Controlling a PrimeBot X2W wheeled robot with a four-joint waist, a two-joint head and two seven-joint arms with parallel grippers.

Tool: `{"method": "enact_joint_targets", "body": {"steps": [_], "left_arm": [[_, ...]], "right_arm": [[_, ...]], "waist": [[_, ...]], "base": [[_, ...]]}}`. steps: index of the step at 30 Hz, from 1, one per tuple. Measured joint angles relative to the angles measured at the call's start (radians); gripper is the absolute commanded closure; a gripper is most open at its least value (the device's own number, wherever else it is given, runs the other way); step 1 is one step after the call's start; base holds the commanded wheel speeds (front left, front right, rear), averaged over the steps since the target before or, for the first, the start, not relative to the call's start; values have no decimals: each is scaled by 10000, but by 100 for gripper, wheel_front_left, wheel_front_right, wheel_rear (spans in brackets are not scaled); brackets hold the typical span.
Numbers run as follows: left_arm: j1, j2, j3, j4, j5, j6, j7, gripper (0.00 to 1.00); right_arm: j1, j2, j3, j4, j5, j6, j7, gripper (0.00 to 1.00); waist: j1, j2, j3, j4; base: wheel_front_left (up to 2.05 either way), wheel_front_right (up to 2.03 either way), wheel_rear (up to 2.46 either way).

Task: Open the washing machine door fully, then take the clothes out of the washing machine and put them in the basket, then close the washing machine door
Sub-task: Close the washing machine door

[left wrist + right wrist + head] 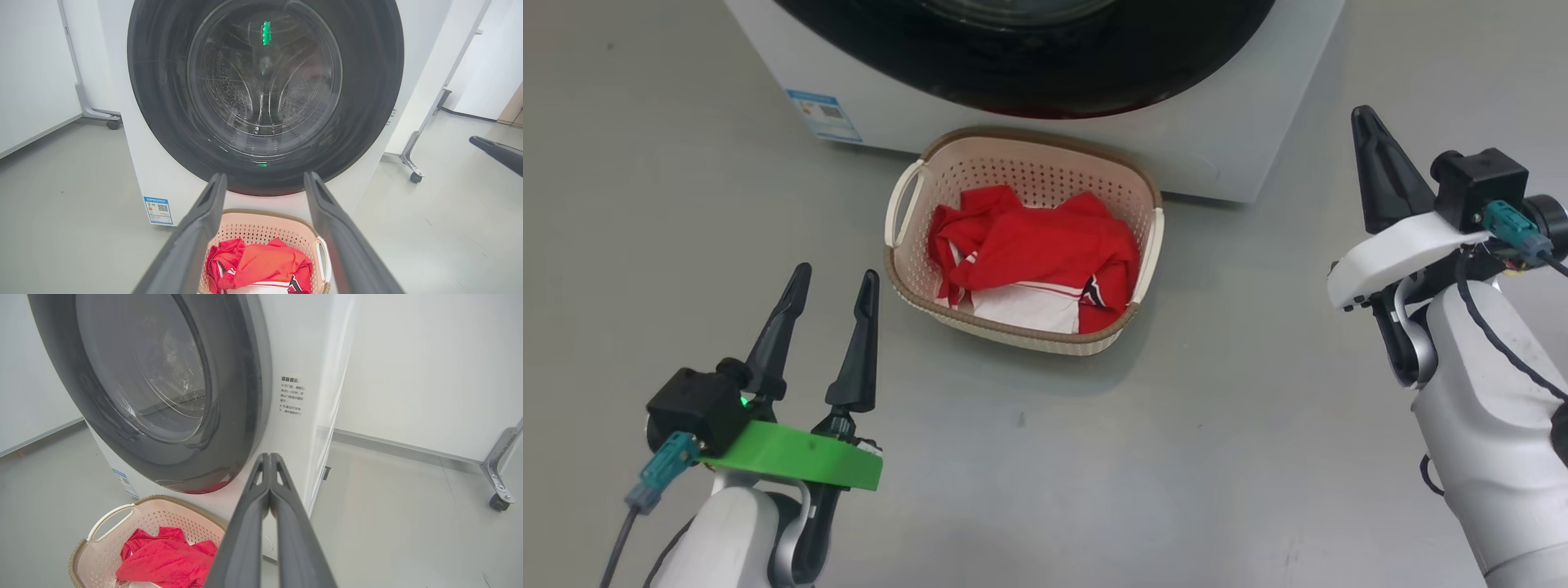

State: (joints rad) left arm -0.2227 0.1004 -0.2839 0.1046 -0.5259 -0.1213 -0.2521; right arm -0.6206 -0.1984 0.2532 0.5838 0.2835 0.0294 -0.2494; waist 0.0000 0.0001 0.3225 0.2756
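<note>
The white washing machine (1241,122) stands ahead with its round black door (265,94) flat against the front, shut; the steel drum shows through the glass with no clothes visible inside. Red and white clothes (1033,261) lie in the cream basket (1029,159) on the floor right before the machine. My left gripper (837,278) hovers open and holding nothing, left of the basket and short of it. My right gripper (1364,118) is shut on nothing, well to the basket's right, near the machine's front right corner (327,428).
Grey floor lies all around the basket. A blue label sticker (823,114) marks the machine's lower left front. White partition panels on wheeled metal feet (410,171) stand beside and behind the machine on both sides.
</note>
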Motion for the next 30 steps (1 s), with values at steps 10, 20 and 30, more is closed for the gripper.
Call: {"method": "enact_joint_targets", "body": {"steps": [10, 20, 30], "left_arm": [[689, 134, 568, -176, 104, 0, 0, 0], [936, 192, 518, -146, 244, 0, 0, 0], [1266, 157, 750, 54, 245, 0, 0, 0]], "right_arm": [[1646, 357, -625, -1317, 288, -416, -25, 100], [2758, 362, -1108, -2523, 288, -606, -27, 100], [3849, 573, -1227, -3166, 288, -690, -25, 100]], "waist": [[0, 0, -878, -1099], [0, 0, -1331, -1919], [0, 0, -1625, -2189]], "base": [[0, 0, 0], [0, 0, 0], [0, 0, 0]]}}
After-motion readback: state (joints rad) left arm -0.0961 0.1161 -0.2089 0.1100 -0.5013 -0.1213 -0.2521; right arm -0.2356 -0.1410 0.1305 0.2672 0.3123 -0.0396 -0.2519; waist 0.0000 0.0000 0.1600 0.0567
